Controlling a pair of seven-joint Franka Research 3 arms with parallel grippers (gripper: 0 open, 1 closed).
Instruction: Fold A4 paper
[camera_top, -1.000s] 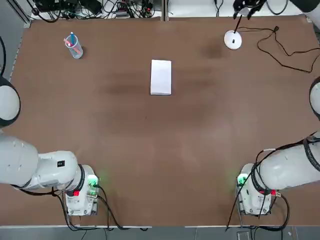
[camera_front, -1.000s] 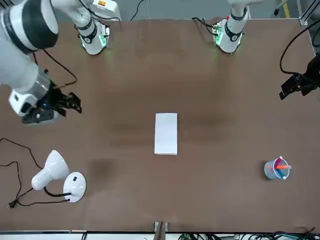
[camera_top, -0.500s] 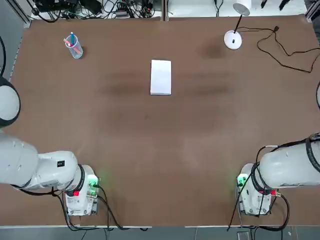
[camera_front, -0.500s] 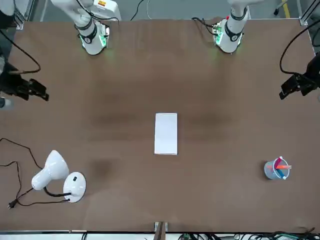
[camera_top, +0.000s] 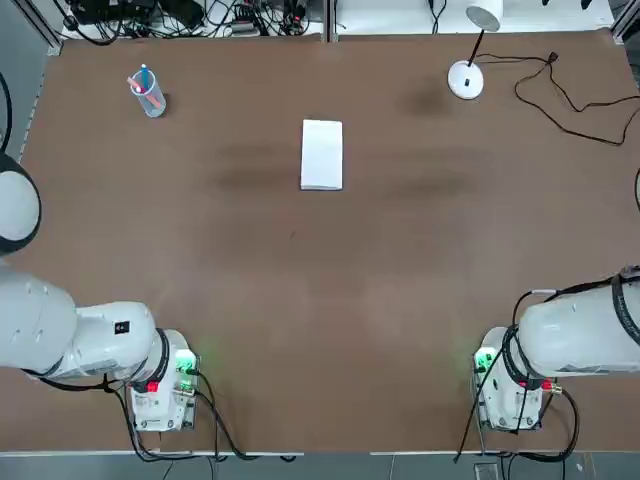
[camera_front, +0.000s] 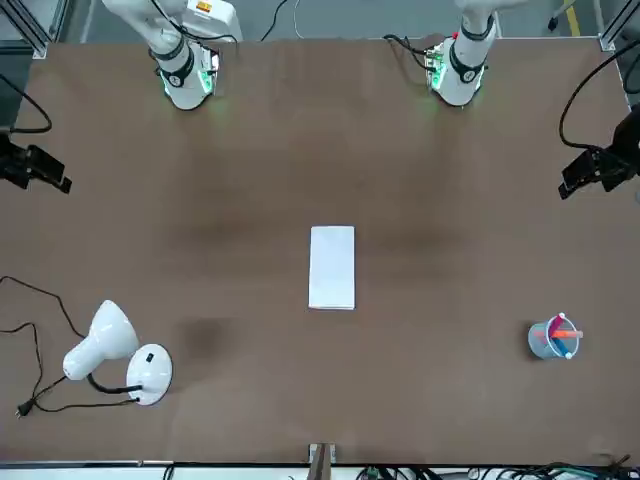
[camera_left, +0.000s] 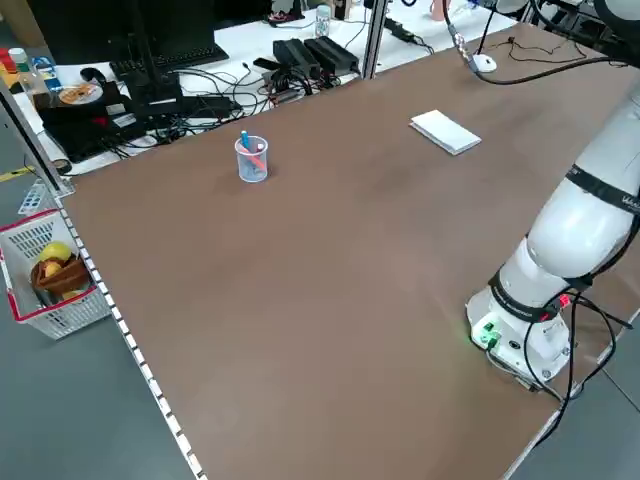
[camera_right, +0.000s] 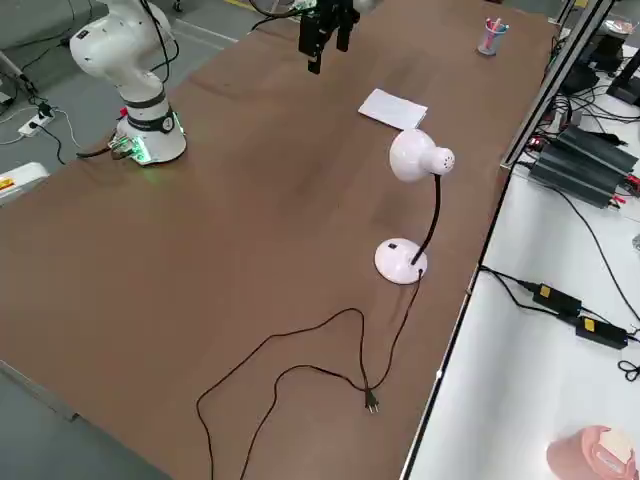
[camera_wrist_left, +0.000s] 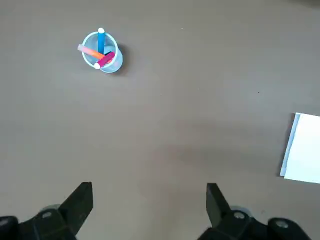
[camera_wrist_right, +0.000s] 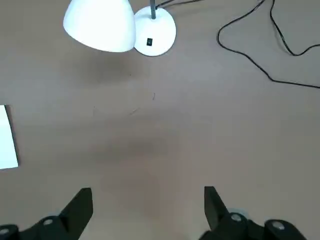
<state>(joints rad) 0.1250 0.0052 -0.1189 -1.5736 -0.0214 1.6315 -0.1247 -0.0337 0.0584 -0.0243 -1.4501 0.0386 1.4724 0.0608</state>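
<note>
The A4 paper (camera_top: 321, 154) lies flat on the brown table as a narrow white folded strip, near the middle and toward the far side; it also shows in the front view (camera_front: 332, 267). Nothing touches it. My left gripper (camera_front: 590, 172) hangs over the table's left edge, well away from the sheet. Its own view shows it open (camera_wrist_left: 147, 192) and empty, with the paper's edge (camera_wrist_left: 302, 147) off to one side. My right gripper (camera_front: 40, 168) hovers at the table's right edge, open (camera_wrist_right: 147, 195) and empty, high above the bare tabletop.
A white desk lamp (camera_top: 466, 80) with a black cord (camera_top: 570, 100) stands at the far right corner. A clear cup of pens (camera_top: 148, 92) stands at the far left. The arm bases (camera_top: 160, 385) (camera_top: 510, 385) sit at the near edge.
The right gripper has swung out from over the table near the lamp to the table's right edge. The left gripper and the paper have not moved.
</note>
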